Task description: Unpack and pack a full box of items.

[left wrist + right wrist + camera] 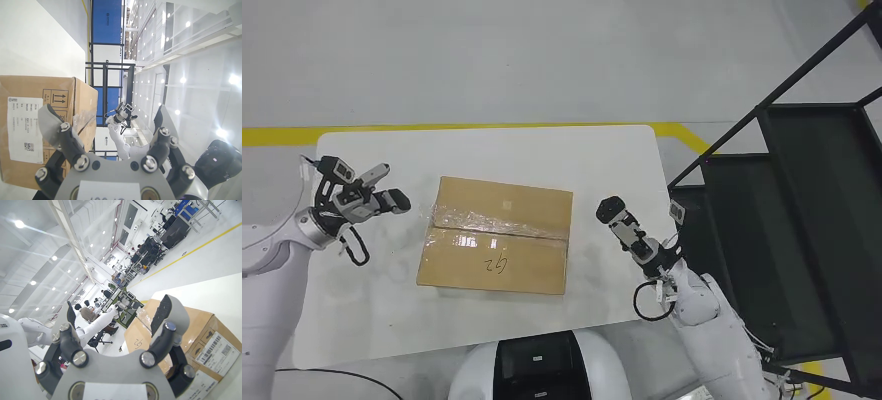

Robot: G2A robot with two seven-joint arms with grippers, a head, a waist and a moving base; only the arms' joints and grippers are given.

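Brown cardboard box [496,235], taped shut, sits midway on the white bench [372,300] between your left and right jaws, both released; stiff, likely heavy, so take both short ends.

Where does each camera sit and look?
Top view: above the arms, looking down at the table and cardboard box; both arms show.
Left wrist view: behind the open left gripper, facing the box and the right arm.
Right wrist view: behind the open right gripper, facing the box and the left arm.
All share the box.
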